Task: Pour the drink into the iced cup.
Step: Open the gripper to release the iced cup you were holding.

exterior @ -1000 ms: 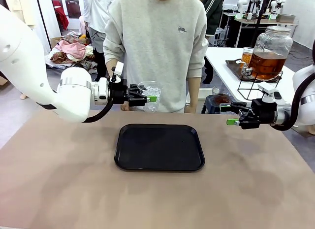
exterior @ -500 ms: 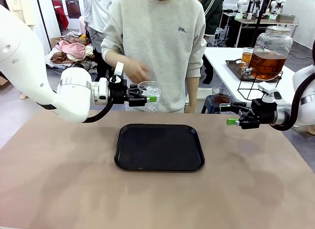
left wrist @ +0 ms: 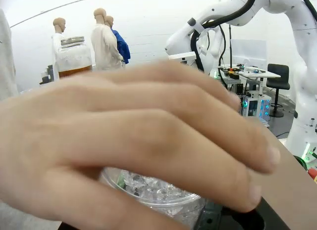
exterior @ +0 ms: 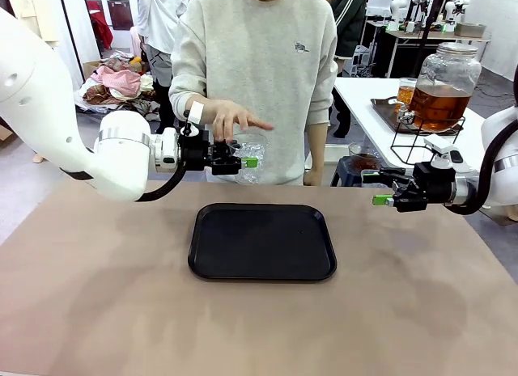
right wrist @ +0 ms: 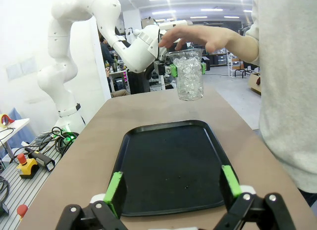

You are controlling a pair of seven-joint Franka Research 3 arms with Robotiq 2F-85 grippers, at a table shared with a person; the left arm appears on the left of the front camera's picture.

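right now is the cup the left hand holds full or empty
Ice only: the clear cup in the left hand is packed with ice, no amber drink visible.

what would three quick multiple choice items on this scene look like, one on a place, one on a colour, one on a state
1. Where is the iced cup?
A. on the tray
B. held above the table in the left claw
C. beside the dispenser jar

2. What colour is the tray?
A. black
B. white
C. red

3. How does the right claw stand?
A. shut on the cup
B. shut on nothing
C. open and empty

Answers:
1 B, the green-padded fingers clamp the cup's sides in the air, past the tray's far edge, with the person's hand over its rim.
2 A, it lies dark on the tan table.
3 C, its fingers stand wide apart with bare tray between them.
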